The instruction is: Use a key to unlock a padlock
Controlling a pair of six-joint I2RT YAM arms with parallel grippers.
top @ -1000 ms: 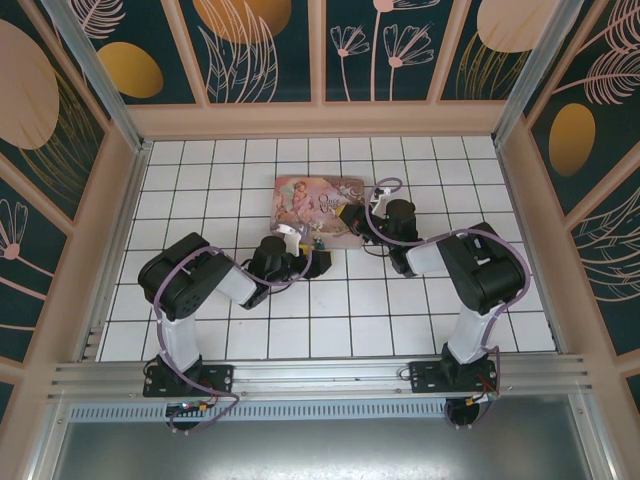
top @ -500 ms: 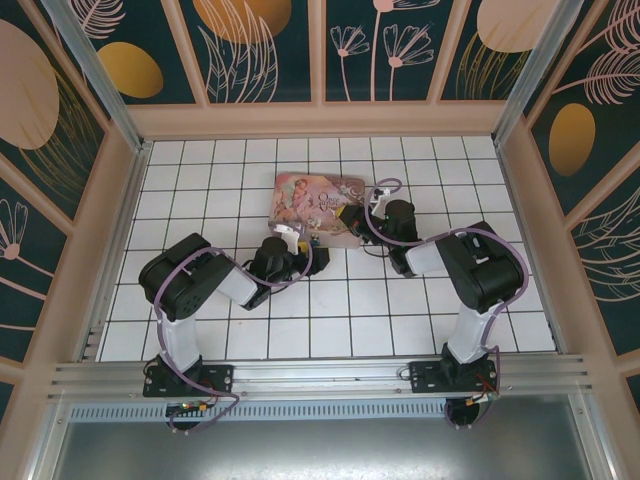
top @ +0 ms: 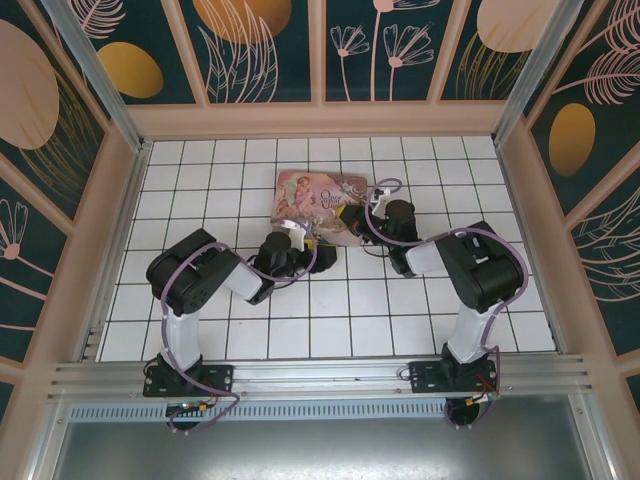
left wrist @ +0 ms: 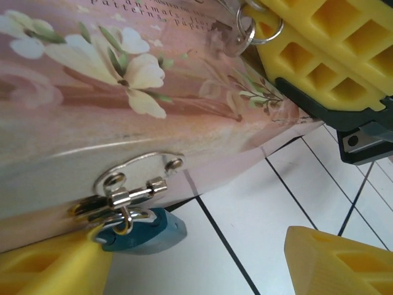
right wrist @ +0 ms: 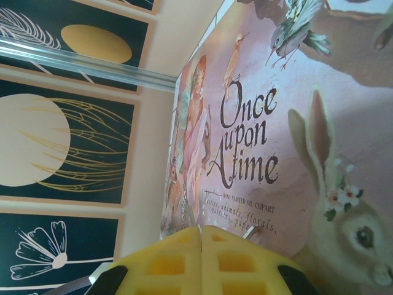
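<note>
- Your left gripper [top: 303, 256] sits low over the white tiled table [top: 330, 310], at the near wall of the pink tin box [top: 322, 200].
- Its jaws stand wide. In the left wrist view, one yellow finger [left wrist: 52, 270] is at the lower left and the other finger [left wrist: 338, 261] is well apart at the lower right, with bare tile between them. Nothing is held.
- The padlock [left wrist: 147, 230] hangs at the tin's front wall from the silver latch [left wrist: 132, 195]. Its blue body is tilted just above the tile, and its thin shackle passes through the latch loop.
- The lower left finger touches the padlock at the shackle end. The other finger is clear of it.
- To the right, your right gripper [right wrist: 201, 239] rests over the tin's lid near its right side, above the words "Once upon A time".
- Its yellow pads are pressed together with no gap showing.
- In the left wrist view a small silver ring [left wrist: 265, 27] sits right at those closed tips, against the lid.
- You cannot tell from these views whether the key is pinched between the pads.
</note>
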